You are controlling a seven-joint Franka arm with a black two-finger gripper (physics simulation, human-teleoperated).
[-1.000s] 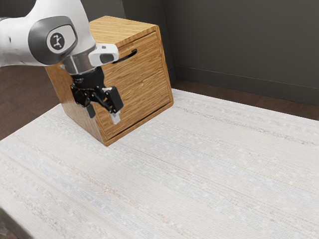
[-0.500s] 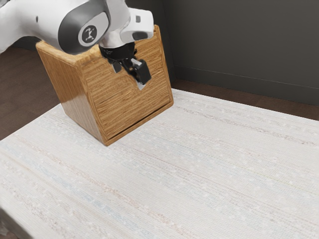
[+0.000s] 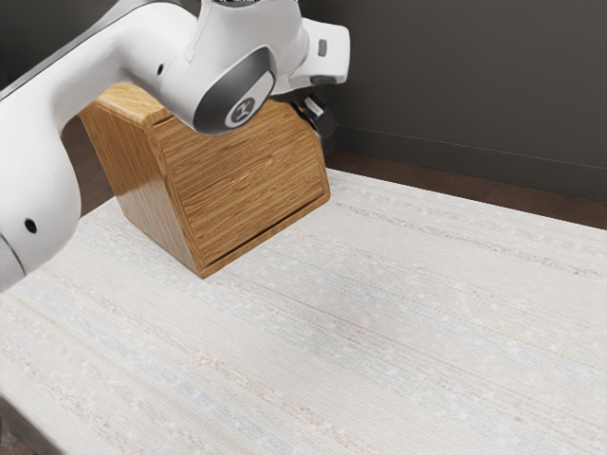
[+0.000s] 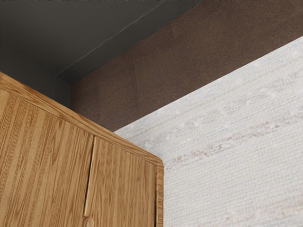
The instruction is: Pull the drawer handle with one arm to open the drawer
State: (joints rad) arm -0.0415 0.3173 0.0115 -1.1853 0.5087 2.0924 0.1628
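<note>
From the side, the white arm [image 3: 114, 85] is reaching in from the exterior view's left and arching over the top of a wooden box [image 3: 142, 190], its thick grey-capped joint covering the box's upper front edge. Only a small black piece of the gripper [image 3: 320, 116] is peeking out past the white wrist, near the box's top corner on the exterior view's right. I cannot tell whether it is open or closed.

The drawer [image 3: 247, 180] is taking up the box's front face. It is sitting flush inside its frame, with a thin dark gap along the bottom, so it is looking shut. The box is standing near the far edge of the table [image 3: 398, 322], toward the exterior view's left, turned at an angle.

The wrist view is showing the same wood from close up. The grain is running in fine straight stripes, and a narrow seam [image 4: 90, 179] is dividing two panels. A slim border strip is wrapping a softly rounded corner. Just beside that corner the table's pale, woven-looking top is stretching away, streaked with faint tan and grey lines.

Beyond the table a brown speckled floor [image 4: 189, 61] is meeting a flat dark grey wall [image 4: 71, 28] along a low skirting board.
</note>
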